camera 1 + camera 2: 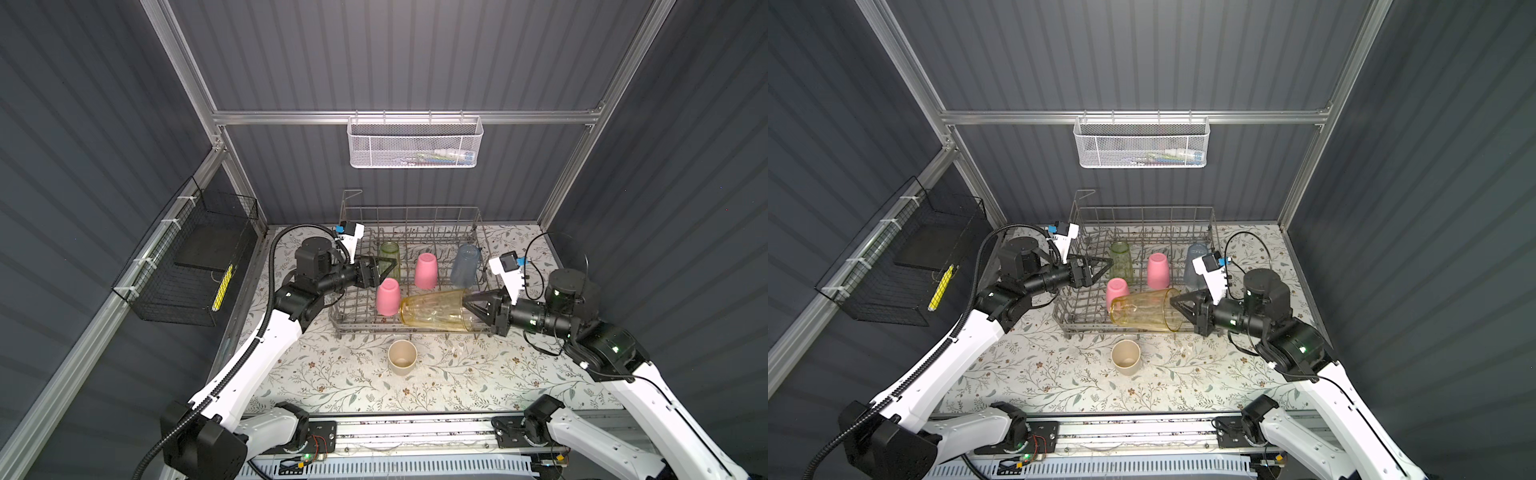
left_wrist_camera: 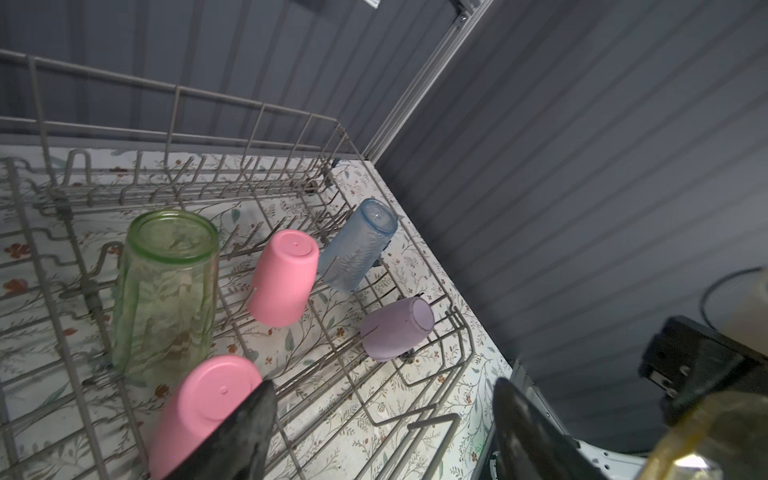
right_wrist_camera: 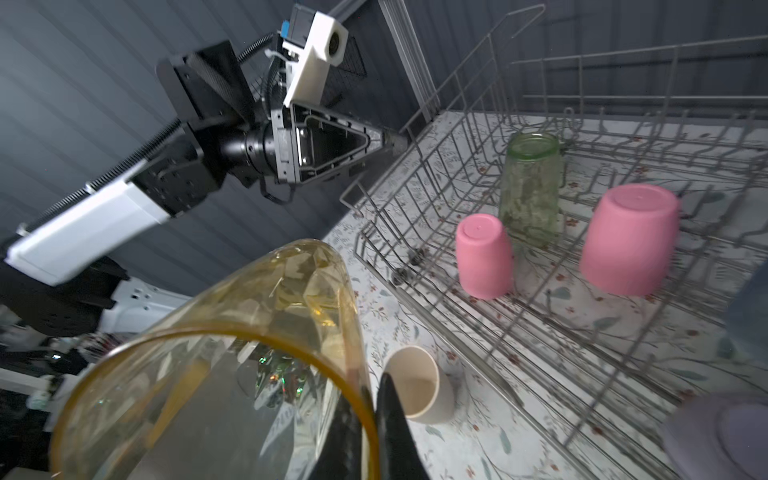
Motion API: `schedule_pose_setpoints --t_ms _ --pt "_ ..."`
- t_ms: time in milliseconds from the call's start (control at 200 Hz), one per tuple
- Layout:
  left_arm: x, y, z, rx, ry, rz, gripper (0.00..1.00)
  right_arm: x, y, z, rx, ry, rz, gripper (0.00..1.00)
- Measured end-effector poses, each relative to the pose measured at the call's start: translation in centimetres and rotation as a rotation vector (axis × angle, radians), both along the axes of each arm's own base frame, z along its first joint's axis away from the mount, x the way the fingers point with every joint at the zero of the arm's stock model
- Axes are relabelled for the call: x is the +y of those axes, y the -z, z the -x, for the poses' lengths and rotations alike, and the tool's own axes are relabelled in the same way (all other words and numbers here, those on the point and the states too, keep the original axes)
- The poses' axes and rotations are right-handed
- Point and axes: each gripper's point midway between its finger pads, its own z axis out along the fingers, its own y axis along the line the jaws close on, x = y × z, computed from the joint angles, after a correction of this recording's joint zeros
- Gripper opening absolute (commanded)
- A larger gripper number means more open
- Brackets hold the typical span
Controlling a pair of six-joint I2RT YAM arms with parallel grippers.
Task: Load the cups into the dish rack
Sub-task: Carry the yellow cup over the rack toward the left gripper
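The grey wire dish rack (image 1: pixel 407 211) stands at the back of the table. Upside down inside it are a green cup (image 1: pixel 390 257), two pink cups (image 1: pixel 426 271) (image 1: pixel 387 296), a grey-blue cup (image 1: pixel 465 266) and a lilac cup (image 2: pixel 397 328). My right gripper (image 3: pixel 370 395) is shut on the rim of the amber cup (image 1: pixel 436 309), which lies sideways over the rack's front edge with its base beside a pink cup. My left gripper (image 2: pixel 382 399) is open and holds nothing, just above the near pink cup (image 2: pixel 199 411). A beige cup (image 1: pixel 402 356) stands mouth up on the table in front of the rack.
A white mesh basket (image 1: pixel 414 143) hangs on the back wall. A black wire basket (image 1: pixel 195 266) with a yellow item (image 1: pixel 222 287) hangs on the left wall. The floral tabletop (image 1: pixel 332 374) stretches in front of the rack. The walls close in on both sides.
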Motion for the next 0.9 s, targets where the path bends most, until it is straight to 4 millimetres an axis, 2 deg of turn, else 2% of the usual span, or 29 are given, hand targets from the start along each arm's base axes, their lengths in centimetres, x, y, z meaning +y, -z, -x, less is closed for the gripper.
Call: schedule_pose_setpoints --t_ms 70,220,320,570,695,901 --pt "-0.4 -1.1 0.4 -0.033 0.031 0.043 0.86 0.8 -0.4 -1.3 0.024 -0.025 -0.072 0.00" --pt "-1.0 -2.5 0.9 -0.084 0.081 0.117 0.92 1.8 0.1 -3.6 0.105 -0.059 -0.179 0.00" --pt "-1.1 -3.4 1.1 -0.111 0.101 0.167 0.95 2.1 0.5 -4.3 0.145 -0.077 -0.222 0.00" --pt "-1.6 -6.4 2.6 -0.176 0.201 0.297 0.96 1.9 -0.1 -5.6 0.167 -0.095 -0.307 0.00" --pt "-2.0 -6.9 3.0 -0.177 0.253 0.332 0.95 1.9 -0.6 -5.9 0.157 -0.100 -0.326 0.00" --pt "-2.7 -6.6 3.7 -0.155 0.335 0.350 0.94 1.9 -0.4 -6.7 0.165 -0.103 -0.335 0.00"
